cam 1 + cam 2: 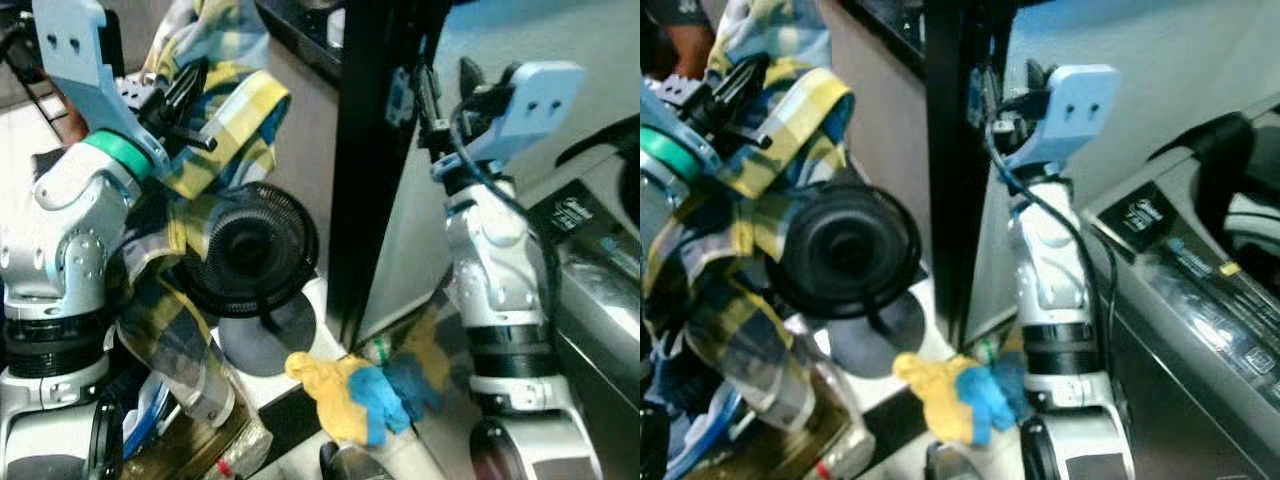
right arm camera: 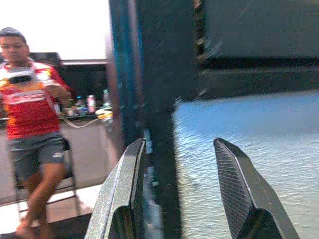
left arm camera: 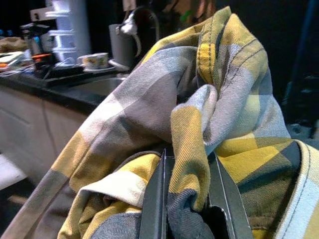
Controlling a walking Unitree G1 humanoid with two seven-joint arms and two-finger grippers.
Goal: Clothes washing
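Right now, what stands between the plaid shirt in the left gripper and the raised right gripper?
In the left eye view, a tall black vertical post stands between the plaid shirt, clamped by the left gripper, and the right gripper, which is open right beside it.

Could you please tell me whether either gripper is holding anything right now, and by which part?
The left gripper is shut on the plaid shirt, pinching a bunched fold of its fabric. The right gripper is open and holds nothing.

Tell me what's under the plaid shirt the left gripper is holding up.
The plaid shirt hangs from the left gripper, beside a black fan, above a tub and other things. The floor beneath stays hidden.
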